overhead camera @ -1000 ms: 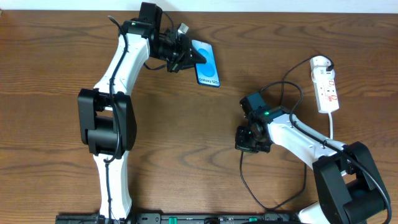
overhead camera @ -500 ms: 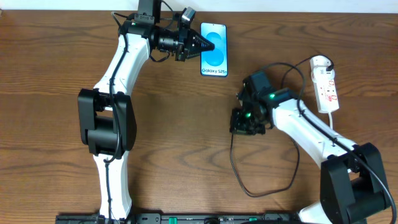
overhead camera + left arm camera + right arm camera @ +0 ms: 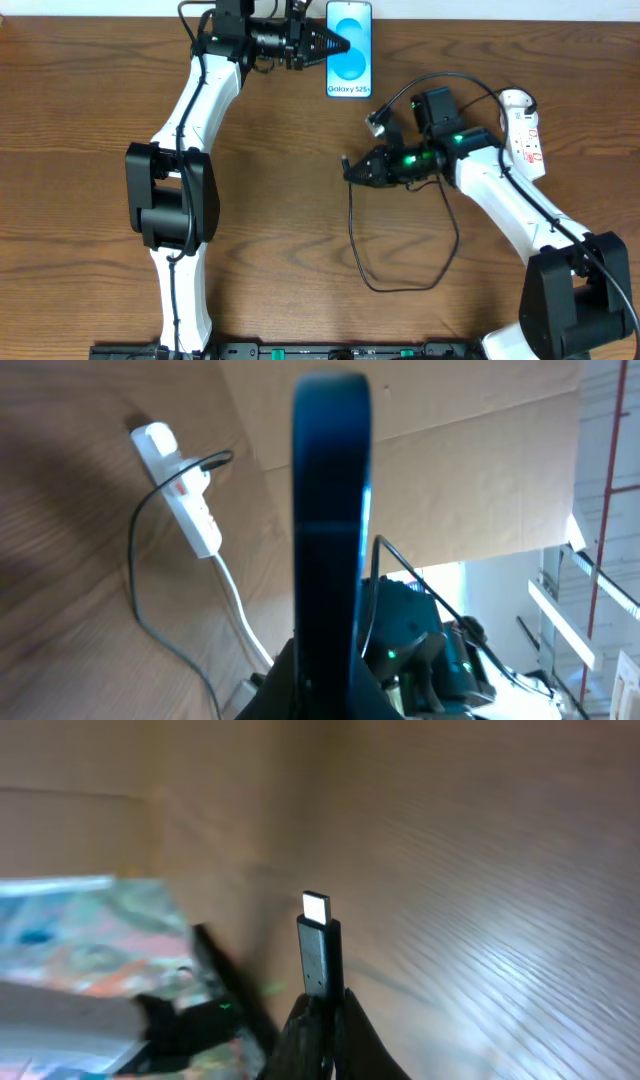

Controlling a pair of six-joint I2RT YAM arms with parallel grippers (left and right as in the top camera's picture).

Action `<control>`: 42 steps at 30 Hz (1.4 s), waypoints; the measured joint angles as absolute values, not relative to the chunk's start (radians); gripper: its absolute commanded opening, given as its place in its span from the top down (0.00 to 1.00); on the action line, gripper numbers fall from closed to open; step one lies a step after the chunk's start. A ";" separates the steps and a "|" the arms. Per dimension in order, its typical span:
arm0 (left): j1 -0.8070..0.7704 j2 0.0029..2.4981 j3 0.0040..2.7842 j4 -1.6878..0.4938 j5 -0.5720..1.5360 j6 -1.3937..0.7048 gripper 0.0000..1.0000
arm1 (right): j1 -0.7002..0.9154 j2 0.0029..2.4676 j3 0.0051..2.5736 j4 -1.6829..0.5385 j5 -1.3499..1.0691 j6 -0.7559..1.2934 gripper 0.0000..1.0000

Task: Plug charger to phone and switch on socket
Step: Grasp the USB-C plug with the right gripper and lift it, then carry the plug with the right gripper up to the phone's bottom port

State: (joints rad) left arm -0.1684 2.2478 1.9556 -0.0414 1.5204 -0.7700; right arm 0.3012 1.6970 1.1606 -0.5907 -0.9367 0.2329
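One phone (image 3: 350,62) sits clamped between the left gripper's (image 3: 335,45) closed fingers, one charger (image 3: 319,960) juts plug-first from the right gripper's (image 3: 351,169) pinching fingers, and one socket (image 3: 525,135) lies well to the right of those.

Brown wood-grain surface (image 3: 290,230) is carrying two items. A small elongated white power strip with red switch marks (image 3: 524,135) is lying flat toward the far right, rounded end pointing to the far edge. Its thick white cord (image 3: 235,595) is trailing along the surface toward the near side. A long thin black cable (image 3: 351,230) is lying in an open loop right of centre, with both upper runs rising off the surface.
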 measured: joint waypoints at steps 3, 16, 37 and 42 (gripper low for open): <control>-0.168 2.248 1.956 0.027 1.521 -0.854 0.93 | 0.279 1.697 1.161 -0.558 -1.012 0.229 0.99; -0.168 2.248 1.956 0.053 1.498 -0.977 0.93 | 0.260 1.547 1.162 -0.485 -0.893 0.354 0.99; -0.236 2.248 1.956 0.054 1.472 -0.822 0.93 | 0.327 1.475 1.166 -0.516 -0.602 0.425 0.99; -0.210 2.248 1.956 0.051 1.407 -0.803 0.93 | 0.327 1.475 1.219 -0.604 -0.525 0.428 0.99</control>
State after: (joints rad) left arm -0.2104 2.2478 1.9556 0.0509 1.4071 -0.8032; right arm 0.3271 1.4746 1.2194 -0.6044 -0.5251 0.4278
